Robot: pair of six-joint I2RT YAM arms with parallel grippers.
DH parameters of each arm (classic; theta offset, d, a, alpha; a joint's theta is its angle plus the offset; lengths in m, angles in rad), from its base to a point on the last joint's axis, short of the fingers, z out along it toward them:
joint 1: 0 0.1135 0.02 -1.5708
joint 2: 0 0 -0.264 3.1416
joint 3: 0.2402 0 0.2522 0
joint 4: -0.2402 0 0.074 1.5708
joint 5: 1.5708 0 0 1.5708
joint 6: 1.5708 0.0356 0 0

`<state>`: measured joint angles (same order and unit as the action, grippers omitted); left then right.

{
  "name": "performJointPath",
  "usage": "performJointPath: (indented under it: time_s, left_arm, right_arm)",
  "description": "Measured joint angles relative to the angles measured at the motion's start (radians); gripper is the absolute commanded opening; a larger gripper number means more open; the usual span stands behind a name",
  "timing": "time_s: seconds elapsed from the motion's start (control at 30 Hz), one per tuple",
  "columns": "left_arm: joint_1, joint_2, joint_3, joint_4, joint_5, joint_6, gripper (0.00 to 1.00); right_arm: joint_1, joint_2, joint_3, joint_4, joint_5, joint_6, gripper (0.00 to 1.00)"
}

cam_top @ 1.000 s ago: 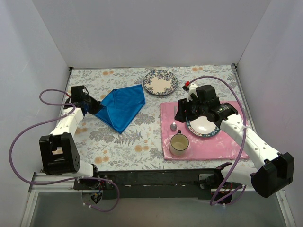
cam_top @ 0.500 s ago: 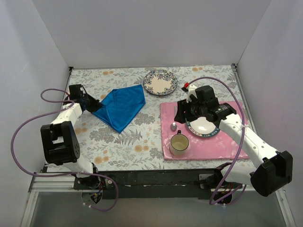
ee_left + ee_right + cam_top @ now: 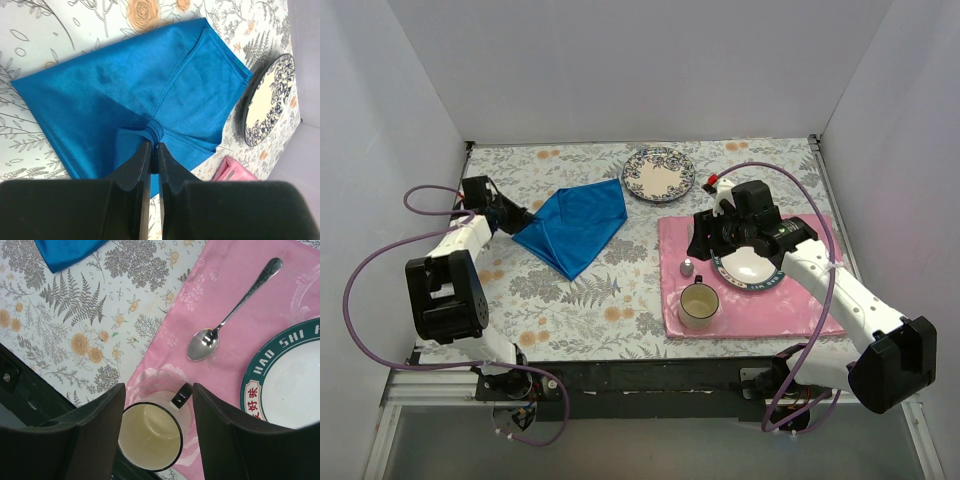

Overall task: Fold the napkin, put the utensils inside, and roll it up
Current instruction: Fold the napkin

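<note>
The blue napkin (image 3: pixel 576 226) lies partly folded on the floral tablecloth, left of centre. My left gripper (image 3: pixel 525 218) is shut on a bunched bit of the napkin's left edge; the wrist view shows the pinched hem (image 3: pixel 154 131) at the fingertips and the cloth (image 3: pixel 125 90) spread beyond. My right gripper (image 3: pixel 698 245) hangs open and empty over the pink placemat (image 3: pixel 790 310). A silver spoon (image 3: pixel 231 314) lies on the placemat in the right wrist view, next to a white plate (image 3: pixel 295 385). Its bowl also shows in the top view (image 3: pixel 687 266). The knife and fork are hidden.
A cream mug (image 3: pixel 699 304) stands on the placemat's near left corner, directly below my right fingers (image 3: pixel 95 430). A patterned plate (image 3: pixel 658 174) sits at the back centre, also in the left wrist view (image 3: pixel 265 100). White walls close in the table.
My left gripper has drawn the napkin's pinched edge a little to the left and back. The right arm has barely moved.
</note>
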<state>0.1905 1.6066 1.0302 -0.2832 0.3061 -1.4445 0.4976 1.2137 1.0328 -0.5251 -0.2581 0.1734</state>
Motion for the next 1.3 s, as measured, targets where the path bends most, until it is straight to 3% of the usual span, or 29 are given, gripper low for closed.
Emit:
performJointPath:
  time_s: [0.1, 0.13, 0.17, 0.27, 0.33, 0.57, 0.87, 1.03, 1.3]
  left_arm:
    - [0.011, 0.008, 0.0, -0.003, -0.009, 0.004, 0.11]
    - [0.012, 0.009, 0.0, -0.008, -0.019, 0.009, 0.3]
    - [0.013, 0.009, 0.0, -0.011, -0.029, 0.014, 0.41]
    - [0.013, 0.011, 0.009, -0.031, -0.074, 0.041, 0.6]
    - [0.013, 0.022, 0.041, -0.063, -0.117, 0.057, 0.68]
    - [0.006, -0.003, 0.114, -0.11, -0.214, 0.109, 0.62]
    - [0.002, -0.045, 0.055, -0.048, -0.052, 0.068, 0.5]
    - [0.001, 0.039, 0.042, -0.003, -0.028, 0.043, 0.49]
    - [0.001, 0.122, 0.031, -0.011, -0.111, 0.063, 0.51]
  right_arm:
    - [0.0, 0.0, 0.0, 0.001, 0.0, 0.0, 0.64]
    - [0.0, 0.0, 0.0, 0.001, -0.002, 0.002, 0.64]
    - [0.0, 0.001, 0.0, 0.001, -0.005, 0.003, 0.64]
    - [0.0, 0.01, 0.0, 0.005, -0.016, 0.006, 0.64]
    - [0.0, 0.025, 0.0, 0.014, -0.031, 0.013, 0.64]
    - [0.029, 0.161, 0.064, 0.083, -0.063, 0.053, 0.64]
    - [0.153, 0.515, 0.369, 0.215, -0.072, 0.086, 0.6]
    - [0.194, 0.733, 0.539, 0.282, -0.086, 0.106, 0.57]
    - [0.219, 0.933, 0.653, 0.365, -0.109, 0.121, 0.56]
